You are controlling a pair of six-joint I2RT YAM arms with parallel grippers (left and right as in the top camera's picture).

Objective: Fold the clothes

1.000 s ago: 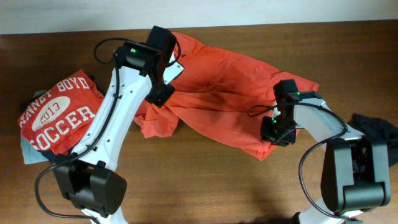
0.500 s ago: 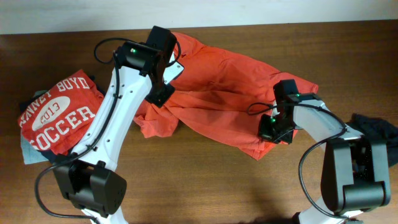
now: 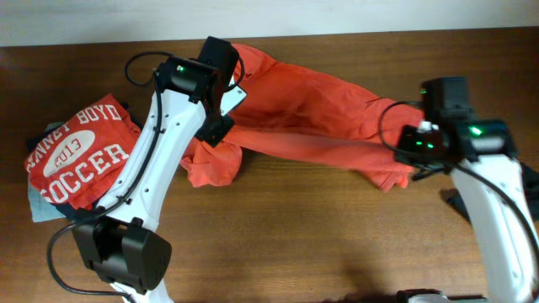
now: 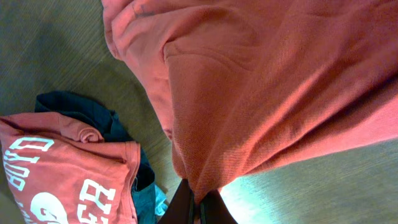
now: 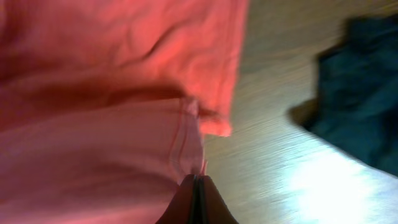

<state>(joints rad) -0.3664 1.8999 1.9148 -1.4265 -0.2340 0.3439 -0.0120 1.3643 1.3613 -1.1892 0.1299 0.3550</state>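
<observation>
The wooden table takes up most of the view. Across its far half lies the orange shirt, drawn out in a long, wrinkled band from one arm to the other, with a bunched lump at its left end.

Well to the left of the orange shirt is a red tee printed in white with "SOCCER", crumpled in a heap. A dark teal piece shows under the edge of the tee nearest the shirt, and a grey-blue piece peeks out on its far side. Off the shirt's right end, apart from it, sits a dark garment on bare wood.

The left gripper is pinched tight on a fold at the shirt's left end. The right gripper is clamped narrow on the hem at the shirt's right end.
</observation>
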